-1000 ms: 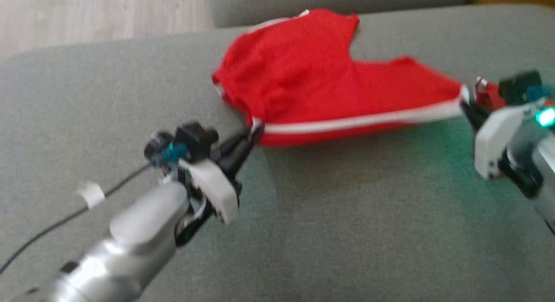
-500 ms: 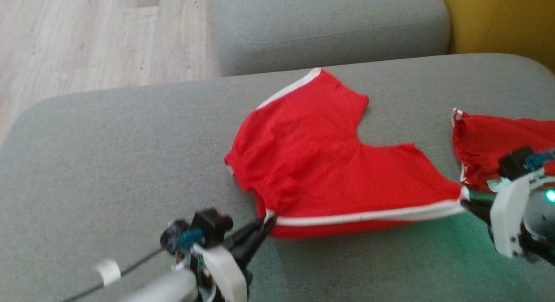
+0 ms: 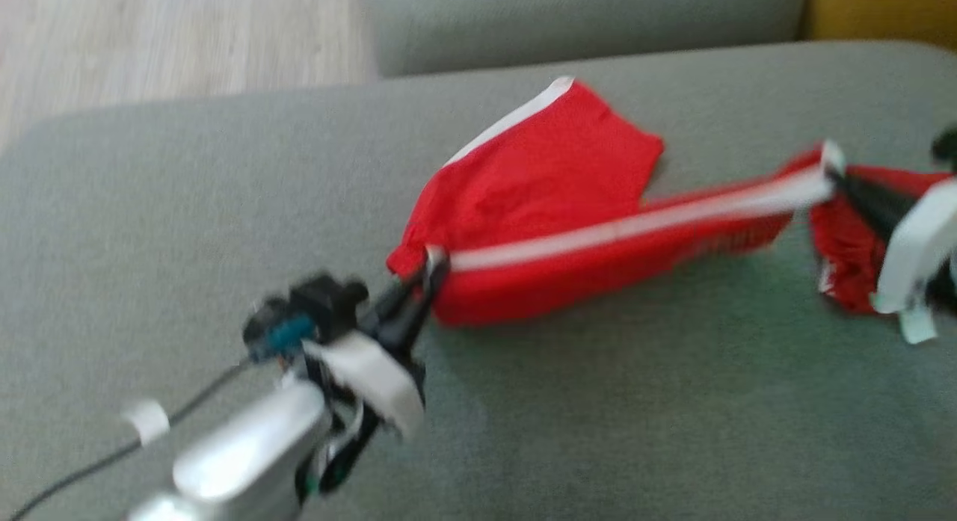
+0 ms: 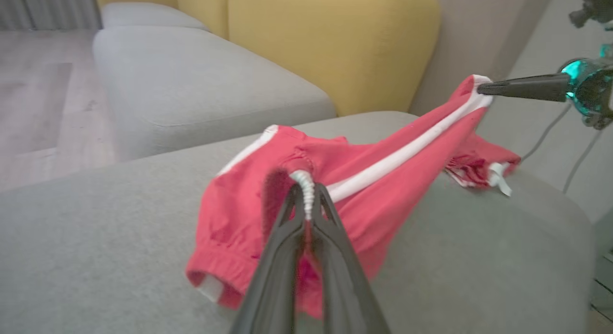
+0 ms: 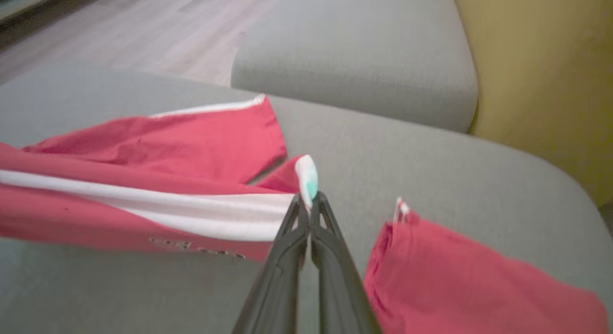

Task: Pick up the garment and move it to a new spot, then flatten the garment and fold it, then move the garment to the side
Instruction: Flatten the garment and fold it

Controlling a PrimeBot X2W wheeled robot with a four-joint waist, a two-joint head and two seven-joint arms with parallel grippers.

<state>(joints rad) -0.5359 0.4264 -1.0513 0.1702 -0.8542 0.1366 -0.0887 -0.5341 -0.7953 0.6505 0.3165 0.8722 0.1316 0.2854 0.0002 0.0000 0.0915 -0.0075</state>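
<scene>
The soft, light red shorts (image 3: 553, 177) hang just above the grey sofa seat (image 3: 598, 416), stretched from 8 to 2 o'clock. The left fingers (image 4: 275, 267) and right fingers (image 5: 282, 262) each pinch one end of the white stripe. Those ends look like good places to hold floppy cloth.

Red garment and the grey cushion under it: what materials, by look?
The red garment: thin soft knit, probably cotton or polyester jersey, matte; it drapes and wrinkles where lifted, with a gathered hem. The grey cushion: woven upholstery fabric, matte, fine speckled texture; fibre cannot be told.
</scene>
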